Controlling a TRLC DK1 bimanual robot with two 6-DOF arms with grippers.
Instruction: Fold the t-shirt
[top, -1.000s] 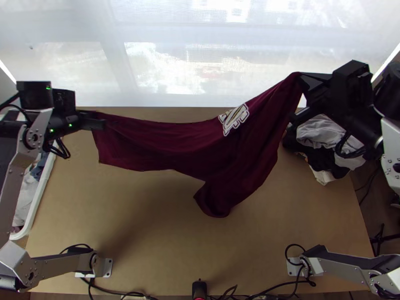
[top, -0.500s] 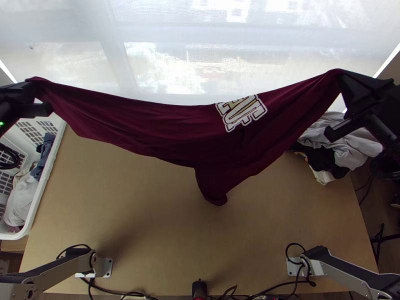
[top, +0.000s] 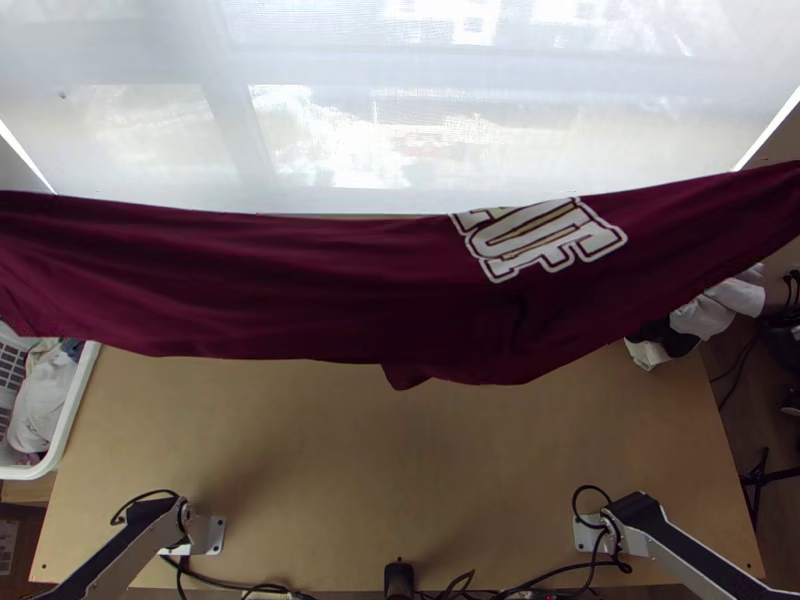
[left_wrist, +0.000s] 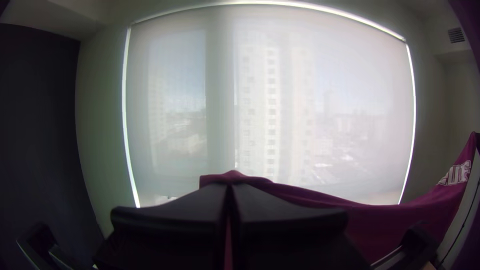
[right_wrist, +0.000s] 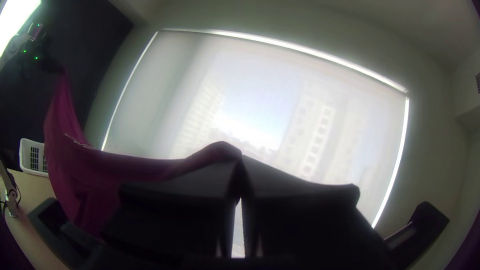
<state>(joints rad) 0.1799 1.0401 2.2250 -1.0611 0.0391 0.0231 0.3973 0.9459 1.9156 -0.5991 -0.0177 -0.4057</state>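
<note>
The maroon t-shirt (top: 330, 290) hangs stretched in the air across the whole top view, its white lettering right of the middle and a small flap dangling below. In the left wrist view my left gripper (left_wrist: 230, 186) is shut on one end of the shirt (left_wrist: 320, 200); the cloth runs from its fingertips toward the other arm. In the right wrist view my right gripper (right_wrist: 241, 159) is shut on the opposite end of the shirt (right_wrist: 135, 167), a fold of cloth rising over its tips.
Below the shirt lies the wooden table (top: 400, 460). A white basket (top: 72, 415) with clothes stands at the left, and a pile of light and dark clothes (top: 705, 315) lies at the right. A window with a blind (top: 330, 100) is behind.
Both grippers have moved up and apart, out past the top view's sides. The shirt has risen with them and is pulled wider, its hanging flap shorter and its lettering larger and farther right.
</note>
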